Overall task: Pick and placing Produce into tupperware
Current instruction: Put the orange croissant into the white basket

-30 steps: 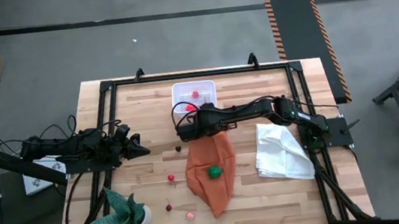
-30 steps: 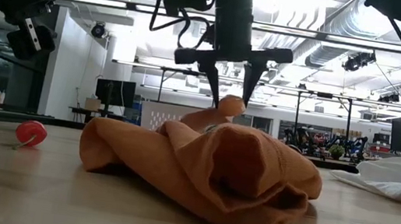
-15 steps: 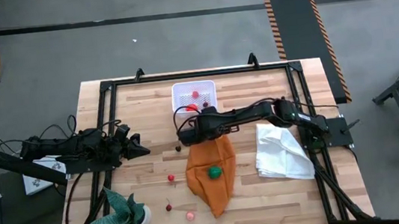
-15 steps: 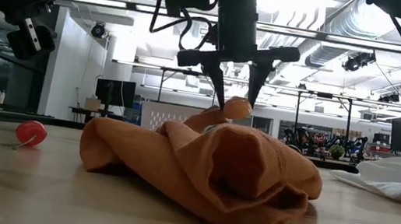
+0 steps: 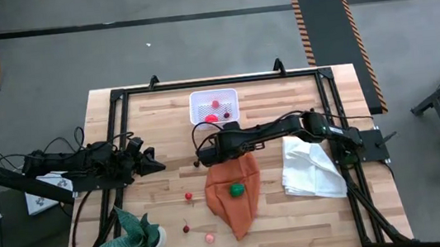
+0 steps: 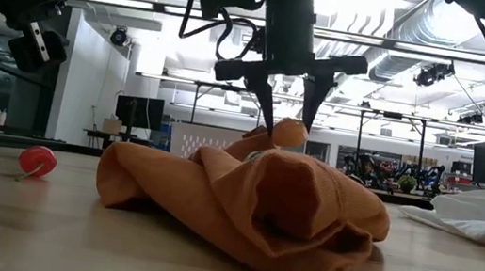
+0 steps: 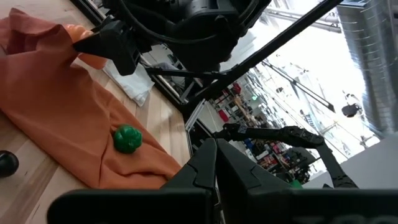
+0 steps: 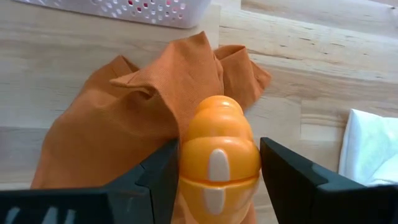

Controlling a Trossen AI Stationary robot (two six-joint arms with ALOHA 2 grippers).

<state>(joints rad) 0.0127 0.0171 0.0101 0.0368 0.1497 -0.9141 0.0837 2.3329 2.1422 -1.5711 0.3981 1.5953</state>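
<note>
High view, whole bench (image 5: 152, 106) from above. Upper centre: tupperware (image 5: 214, 105), holding a few red pieces (image 5: 216, 104). Still loose on the bench: green piece (image 5: 236, 190) on the orange cloth (image 5: 232, 193) at centre; red piece (image 5: 188, 197), cherry-like piece (image 5: 185, 228) and pink piece (image 5: 209, 238) at lower centre-left; dark piece (image 5: 196, 163) just left of the cloth's upper corner. Judged early to mid task: a few in, at least six still out.

Right hand (image 5: 205, 150) at frame centre, just below the tupperware, over the cloth's upper edge. Right wrist view: orange produce (image 8: 219, 152) squarely between both fingers (image 8: 158, 174), touching each; hand closed on it, cloth directly beneath. Low view: same orange produce (image 6: 287, 132) at the fingertips, right at the crest of the cloth (image 6: 243, 202); whether lifted clear of it cannot be told. Next call, as judged: carry to the tupperware close by.

Left hand (image 5: 151, 164) at centre left, fingers together, empty, waiting. White cloth (image 5: 312, 167) at right; potted plant (image 5: 137, 233) at lower left.
</note>
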